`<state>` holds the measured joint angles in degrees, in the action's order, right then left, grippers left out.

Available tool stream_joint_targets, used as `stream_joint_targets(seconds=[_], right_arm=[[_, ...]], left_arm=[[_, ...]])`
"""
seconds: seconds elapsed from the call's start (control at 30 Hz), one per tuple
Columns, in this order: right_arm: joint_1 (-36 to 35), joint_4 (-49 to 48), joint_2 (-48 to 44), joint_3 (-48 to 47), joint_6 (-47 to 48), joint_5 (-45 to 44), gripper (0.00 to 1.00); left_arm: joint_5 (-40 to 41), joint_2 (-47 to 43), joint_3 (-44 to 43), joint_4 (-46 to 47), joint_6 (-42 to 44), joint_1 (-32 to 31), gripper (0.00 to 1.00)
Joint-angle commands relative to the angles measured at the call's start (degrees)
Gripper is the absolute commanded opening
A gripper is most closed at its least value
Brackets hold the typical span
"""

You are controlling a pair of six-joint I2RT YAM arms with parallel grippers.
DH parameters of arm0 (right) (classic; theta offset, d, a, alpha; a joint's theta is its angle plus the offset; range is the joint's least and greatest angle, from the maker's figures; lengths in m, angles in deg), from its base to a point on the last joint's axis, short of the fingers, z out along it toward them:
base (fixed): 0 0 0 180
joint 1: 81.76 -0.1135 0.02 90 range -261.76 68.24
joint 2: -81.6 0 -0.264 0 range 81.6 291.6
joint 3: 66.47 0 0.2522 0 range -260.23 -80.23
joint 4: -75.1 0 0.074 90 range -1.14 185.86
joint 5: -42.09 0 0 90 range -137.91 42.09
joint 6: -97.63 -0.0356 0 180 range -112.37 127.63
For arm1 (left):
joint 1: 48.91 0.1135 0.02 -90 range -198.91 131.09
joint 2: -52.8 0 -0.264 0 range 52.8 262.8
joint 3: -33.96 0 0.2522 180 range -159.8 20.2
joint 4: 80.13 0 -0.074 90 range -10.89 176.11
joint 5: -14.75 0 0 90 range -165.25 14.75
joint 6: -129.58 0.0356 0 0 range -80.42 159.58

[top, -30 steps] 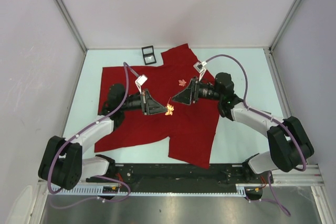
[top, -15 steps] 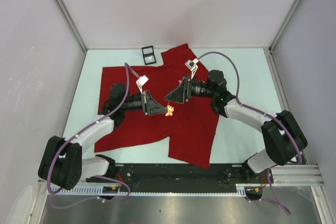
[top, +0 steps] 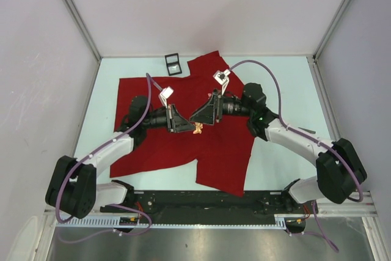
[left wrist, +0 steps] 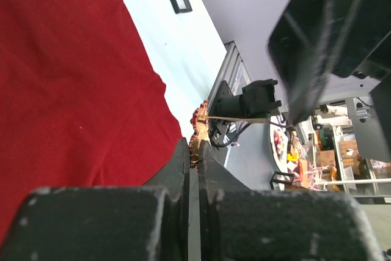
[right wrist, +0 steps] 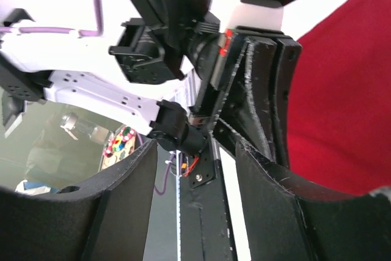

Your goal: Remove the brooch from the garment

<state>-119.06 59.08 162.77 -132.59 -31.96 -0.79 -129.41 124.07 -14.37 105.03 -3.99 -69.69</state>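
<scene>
The garment [top: 183,99] is a red T-shirt spread flat on the table, seen as red cloth [left wrist: 67,77] in the left wrist view. My left gripper [top: 190,128] is shut on the brooch [top: 197,129], a small gold-orange piece. The brooch [left wrist: 199,128] sticks out past the fingertips of that gripper [left wrist: 194,146] and seems clear of the cloth, its thin pin pointing right. My right gripper [top: 194,119] stands open just beyond the brooch, tip to tip with the left one. Its own camera shows this gripper [right wrist: 195,175] with nothing between its jaws; the brooch does not show there.
A small black frame [top: 173,63] lies at the back edge of the table, beside the shirt's upper hem. Pale bare table [top: 287,84] borders the cloth on both sides. The left gripper's body [right wrist: 256,84] fills the space right in front of the right jaws.
The right gripper has moved left across the shirt toward the left gripper, its jaws narrowing a little. The left gripper keeps the brooch and has barely shifted.
</scene>
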Motion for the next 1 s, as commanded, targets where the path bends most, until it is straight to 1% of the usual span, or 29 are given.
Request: stream_joint_targets(seconds=[0.0, 0.07, 0.1, 0.13, 0.17, 0.2, 0.33, 0.4, 0.43, 0.53, 0.57, 0.67, 0.77, 0.83, 0.87, 0.97], right_arm=[[0.21, -1.08, -2.59, -1.78, -1.98, 3.07, 0.58], [0.47, 2.25, -3.47, -1.78, 0.03, 1.42, 0.58], [0.47, 6.36, -5.12, -1.70, 3.09, -0.34, 0.59], [0.65, 8.75, -5.92, -1.69, 4.25, -2.53, 0.59], [1.87, 10.78, -6.71, -1.69, 4.78, -6.55, 0.60], [2.57, 12.88, -7.16, -1.78, 4.88, -7.55, 0.61], [5.48, 16.68, -7.43, -1.61, 3.82, -12.04, 0.62], [6.62, 17.21, -6.46, -1.61, 3.91, -11.26, 0.62], [6.80, 17.04, -5.85, -1.61, 3.48, -10.64, 0.60], [6.63, 13.79, -3.21, -1.69, 2.16, -6.26, 0.49], [6.28, 13.35, -2.60, -1.61, 2.24, -6.42, 0.45], [5.92, 12.65, -2.07, -1.26, 2.33, -6.60, 0.35], [5.92, 10.11, -1.10, -0.47, 1.10, -5.11, 0.34], [5.66, 8.87, -0.66, 0.06, 0.31, -3.53, 0.34], [5.57, 6.43, -0.31, 0.32, -1.09, -2.91, 0.35], [5.04, 4.12, -0.22, 1.21, -2.15, -2.64, 0.35]], left_arm=[[1.15, -0.78, -2.61, 2.53, -1.08, 0.12, 0.00], [1.94, -1.48, -2.87, 3.14, -0.81, 0.12, 0.00], [2.12, -1.91, -2.61, 4.10, -0.73, 0.12, 0.00], [2.29, -2.27, -2.35, 5.24, -0.81, 0.12, 0.00], [2.73, -3.14, -2.09, 6.56, -0.73, 0.12, 0.00], [3.78, -3.58, -2.08, 6.66, 0.15, 0.12, 0.00], [3.71, -3.85, -2.78, 6.39, 1.82, 0.21, 0.00], [2.83, -3.68, -2.61, 7.62, 1.30, 0.12, 0.00], [2.74, -3.85, -2.52, 8.06, 1.04, 0.12, 0.00], [2.82, -4.55, -1.73, 9.55, 0.16, 0.12, 0.00], [2.82, -4.73, -1.56, 9.99, -0.54, 0.12, 0.00], [2.73, -5.17, -0.77, 12.01, -2.21, 0.12, 0.00], [2.56, -5.26, -0.15, 13.77, -3.70, 0.12, 0.00], [2.56, -5.17, 0.11, 14.74, -4.33, 0.12, 0.00], [2.47, -5.17, -0.06, 14.83, -4.59, 0.12, 0.00], [3.00, -5.43, -0.24, 14.66, -4.77, 0.12, 0.00]])
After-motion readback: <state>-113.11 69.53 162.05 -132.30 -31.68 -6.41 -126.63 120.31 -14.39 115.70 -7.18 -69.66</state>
